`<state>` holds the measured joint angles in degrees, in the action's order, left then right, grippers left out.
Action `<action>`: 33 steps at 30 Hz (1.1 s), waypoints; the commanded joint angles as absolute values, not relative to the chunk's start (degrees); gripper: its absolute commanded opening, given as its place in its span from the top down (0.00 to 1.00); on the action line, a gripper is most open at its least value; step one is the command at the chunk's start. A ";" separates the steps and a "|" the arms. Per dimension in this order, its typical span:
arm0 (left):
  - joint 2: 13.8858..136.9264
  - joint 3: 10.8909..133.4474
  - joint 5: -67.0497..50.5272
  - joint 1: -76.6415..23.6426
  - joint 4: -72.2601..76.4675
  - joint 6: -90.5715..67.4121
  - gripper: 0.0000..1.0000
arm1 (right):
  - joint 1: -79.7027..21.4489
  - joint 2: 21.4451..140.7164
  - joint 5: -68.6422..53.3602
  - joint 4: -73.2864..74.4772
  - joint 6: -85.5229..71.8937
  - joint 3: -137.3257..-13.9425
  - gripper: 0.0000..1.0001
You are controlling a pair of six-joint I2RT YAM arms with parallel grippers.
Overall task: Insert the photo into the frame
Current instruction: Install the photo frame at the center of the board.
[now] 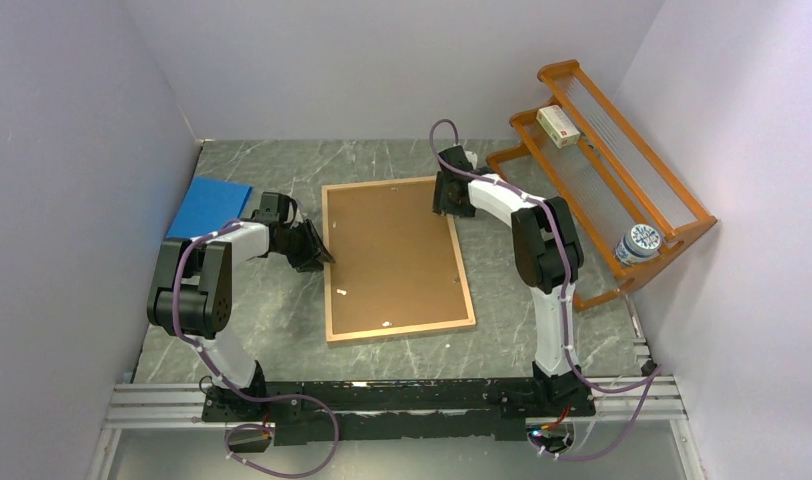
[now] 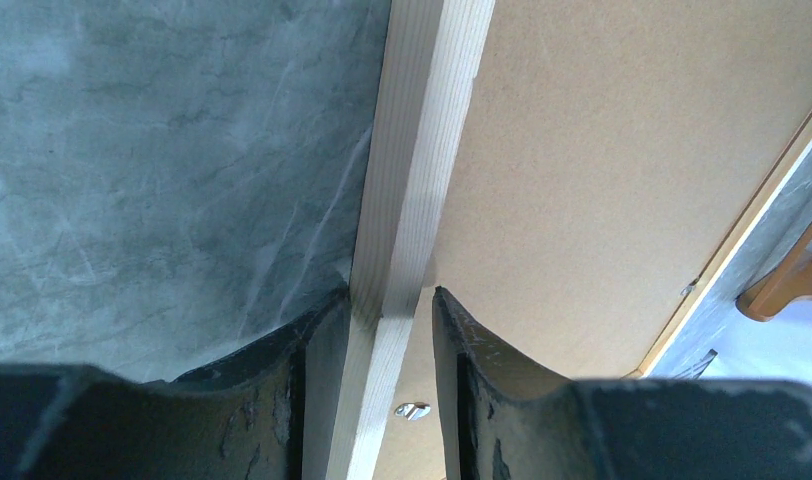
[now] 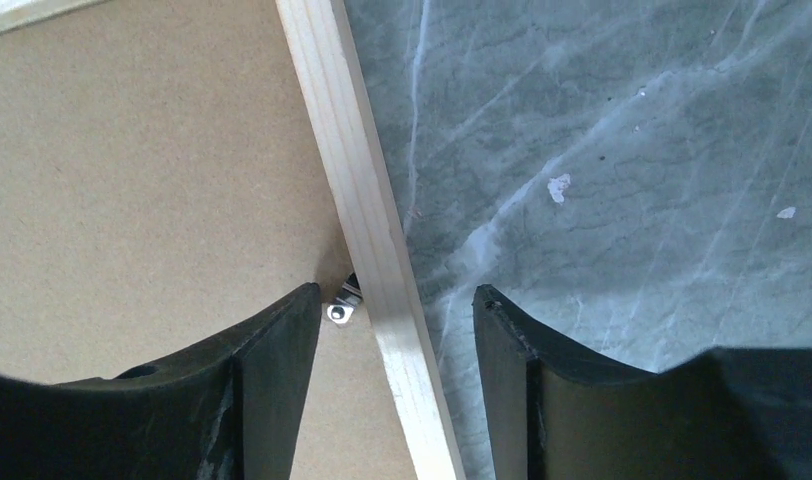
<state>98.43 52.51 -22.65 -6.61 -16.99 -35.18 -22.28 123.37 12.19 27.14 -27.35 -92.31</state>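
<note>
Right now the frame [image 1: 399,331] lies face down mid-table [image 1: 282,310], its long sides running from the near edge towards the far edge, with the hardboard backing panel [image 1: 392,255] facing up. You can't see the photo; it may be under that panel. Your left gripper [image 2: 390,295] is part open around the frame's left rail, not yet clamping it. Your right gripper [image 3: 397,290] straddles the right rail near the far right corner, jaws apart with a gap each side, holding nothing. Lift with only one side clamped and the frame could twist free. The right inner finger could also snag the metal clip [image 3: 340,312] beside it
</note>
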 commanded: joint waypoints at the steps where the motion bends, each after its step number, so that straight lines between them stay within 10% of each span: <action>1: 100.99 50.99 -20.88 -7.29 -16.89 -34.18 0.57 | -22.48 124.97 15.30 28.80 -29.59 -94.91 0.43; 18: 102.42 50.45 -22.58 -7.76 -14.88 -35.28 0.58 | -22.59 123.35 4.57 29.65 -25.27 -90.22 0.87; 22: 102.54 50.70 -22.39 -8.08 -14.81 -35.50 0.58 | -22.59 121.44 6.26 28.86 -25.45 -89.63 0.84; 29: 100.77 50.94 -21.13 -8.14 -15.38 -35.06 0.55 | -22.59 114.00 12.78 28.01 -28.18 -88.21 0.39; 33: 99.79 50.02 -20.87 -8.08 -15.12 -34.98 0.55 | -22.75 108.22 10.91 26.53 -30.37 -84.80 0.37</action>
